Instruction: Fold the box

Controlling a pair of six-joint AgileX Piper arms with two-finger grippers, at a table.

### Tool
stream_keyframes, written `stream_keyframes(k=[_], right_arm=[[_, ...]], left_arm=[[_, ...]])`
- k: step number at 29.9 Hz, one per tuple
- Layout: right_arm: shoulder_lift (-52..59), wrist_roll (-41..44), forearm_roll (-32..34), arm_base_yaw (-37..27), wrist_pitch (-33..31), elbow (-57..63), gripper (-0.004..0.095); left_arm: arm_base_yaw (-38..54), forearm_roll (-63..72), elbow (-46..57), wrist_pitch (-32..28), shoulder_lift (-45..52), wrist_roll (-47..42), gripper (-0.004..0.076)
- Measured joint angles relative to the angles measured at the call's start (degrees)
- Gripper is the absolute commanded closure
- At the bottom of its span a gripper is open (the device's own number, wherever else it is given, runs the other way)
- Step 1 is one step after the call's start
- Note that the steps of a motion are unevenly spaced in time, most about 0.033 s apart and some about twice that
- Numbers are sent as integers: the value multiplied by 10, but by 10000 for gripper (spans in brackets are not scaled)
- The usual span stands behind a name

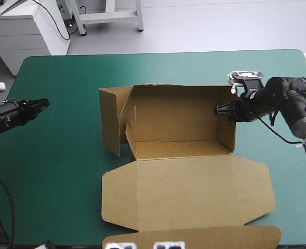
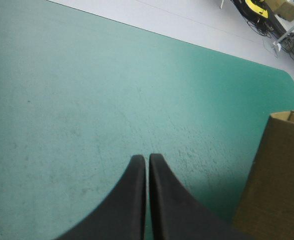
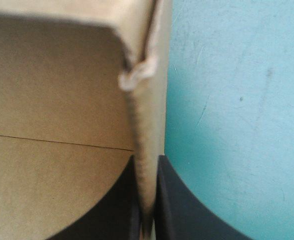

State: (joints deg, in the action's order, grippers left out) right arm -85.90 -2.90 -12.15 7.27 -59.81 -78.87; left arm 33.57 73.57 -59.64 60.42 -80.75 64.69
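The brown box (image 1: 178, 129) stands mid-table as an open tray, walls raised, its lid (image 1: 194, 194) lying flat toward the near edge. My right gripper (image 1: 221, 110) pinches the box's right wall; in the right wrist view that wall (image 3: 147, 150) runs upright between my black fingers (image 3: 174, 200), one inside the tray, one outside. My left gripper (image 1: 42, 103) hovers over bare cover well left of the box, fingers (image 2: 137, 200) shut in a point. The box's left flap (image 2: 279, 175) shows ahead of it and off to one side.
The left end flap (image 1: 110, 124) stands out at an angle from the box's left wall. Teal-green cover (image 1: 59, 155) lies bare between my left gripper and the box. A further flap of the lid (image 1: 194, 237) reaches the near table edge.
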Motion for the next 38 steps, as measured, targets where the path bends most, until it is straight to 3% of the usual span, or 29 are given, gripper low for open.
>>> stream_keyframes(k=[10, 20, 24, 29, 31, 38], right_arm=[[-119, 5, 2, 0, -40, -96, 920], [-219, 7, 2, 0, -41, -201, 898], [-246, 7, 2, 0, -44, -241, 742], [-268, 8, 0, 0, -48, -284, 418], [-269, 9, 0, 0, -49, -298, 332], [-269, 23, 8, 0, -90, -342, 301]], left_arm=[[0, 4, 0, 0, 0, 0, 717], [0, 27, 0, 0, 0, 0, 717], [0, 27, 0, 0, 0, 0, 717], [0, 27, 0, -5, 0, 0, 717], [0, 27, 0, -5, 0, 0, 717], [0, 27, 0, -5, 0, 0, 717]])
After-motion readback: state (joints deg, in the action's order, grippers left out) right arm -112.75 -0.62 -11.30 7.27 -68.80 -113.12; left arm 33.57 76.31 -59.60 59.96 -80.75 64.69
